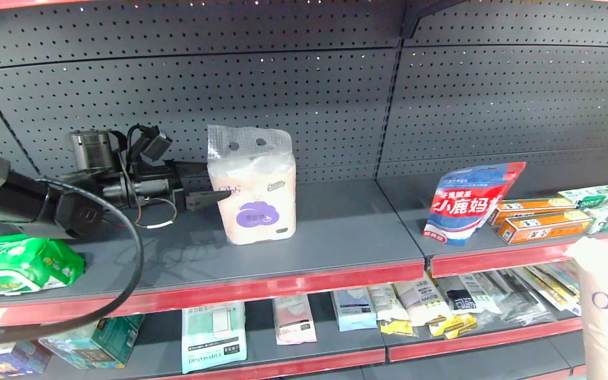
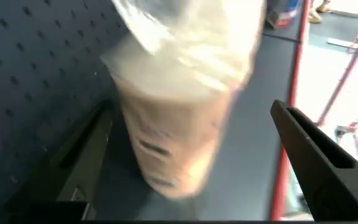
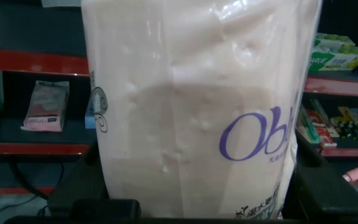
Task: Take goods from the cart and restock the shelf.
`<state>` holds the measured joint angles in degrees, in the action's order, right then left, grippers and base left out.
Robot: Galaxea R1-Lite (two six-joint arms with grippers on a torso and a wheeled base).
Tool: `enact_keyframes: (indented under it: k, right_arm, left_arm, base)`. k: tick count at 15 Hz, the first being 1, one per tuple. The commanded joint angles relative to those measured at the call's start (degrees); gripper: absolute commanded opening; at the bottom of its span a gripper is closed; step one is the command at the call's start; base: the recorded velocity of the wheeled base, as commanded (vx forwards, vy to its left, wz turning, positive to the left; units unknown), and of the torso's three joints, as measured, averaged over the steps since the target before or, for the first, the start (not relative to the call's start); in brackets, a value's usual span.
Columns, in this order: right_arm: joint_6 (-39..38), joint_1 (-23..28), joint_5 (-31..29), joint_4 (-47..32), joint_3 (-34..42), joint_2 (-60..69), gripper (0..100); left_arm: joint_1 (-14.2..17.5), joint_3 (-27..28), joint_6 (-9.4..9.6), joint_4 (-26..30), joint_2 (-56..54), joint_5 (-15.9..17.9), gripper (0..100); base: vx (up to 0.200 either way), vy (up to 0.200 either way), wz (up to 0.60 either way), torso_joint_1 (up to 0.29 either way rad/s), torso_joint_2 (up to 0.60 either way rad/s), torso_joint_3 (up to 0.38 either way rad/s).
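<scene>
Standing tissue pack (image 1: 255, 200) on shelf (image 1: 346, 232), long axis vertical, handle flap (image 1: 248, 141) topmost

Place: a shop, seemingly a retail aisle.
Fixture: dark grey metal shelf (image 1: 335, 237) with a perforated back panel (image 1: 304, 95) and red plastic front strips (image 1: 283, 282).
Stock: white plastic-wrapped roll pack (image 1: 255, 195), long orange cardboard cartons (image 1: 541, 224) (toothpaste, probably), flat sealed packets (image 1: 293, 319) on the tier below.
</scene>
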<state>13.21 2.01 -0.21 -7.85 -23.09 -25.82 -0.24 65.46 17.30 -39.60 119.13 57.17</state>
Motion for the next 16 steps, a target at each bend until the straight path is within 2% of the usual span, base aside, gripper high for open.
enact_keyframes:
  k: [1, 6, 11, 12, 16]
  right_arm:
    - [-0.03, 0.01, 0.03, -0.06, -0.03, -0.37, 0]
    - [-0.03, 0.01, -0.58, -0.06, 0.15, -0.37, 0]
    - [-0.03, 0.01, -0.67, -0.06, -0.03, -0.28, 0]
    - [0.06, 0.01, -0.67, -0.06, -0.03, -0.28, 0]
    - [0.06, 0.01, -0.67, -0.06, 0.06, -0.28, 0]
  left_arm:
    - [-0.46, 3.27, -0.07, -0.57, 3.92, 0.39, 100]
    - [-3.36, 4.67, -0.16, -1.1, 6.47, 0.75, 100]
    - [-5.64, 8.54, -0.78, -0.75, 8.75, -0.66, 100]
    - [-5.82, 8.63, -1.48, -0.83, 8.93, -1.36, 100]
    - [-6.44, 9.33, -1.48, -0.92, 10.16, -1.45, 100]
  base:
    - [0.0, 0.0, 0.0, 0.0, 0.0, 0.0]
    - [0.0, 0.0, 0.0, 0.0, 0.0, 0.0]
    - [0.0, 0.0, 0.0, 0.0, 0.0, 0.0]
    - [0.0, 0.0, 0.0, 0.0, 0.0, 0.0]
    - [0.0, 0.0, 0.0, 0.0, 0.0, 0.0]
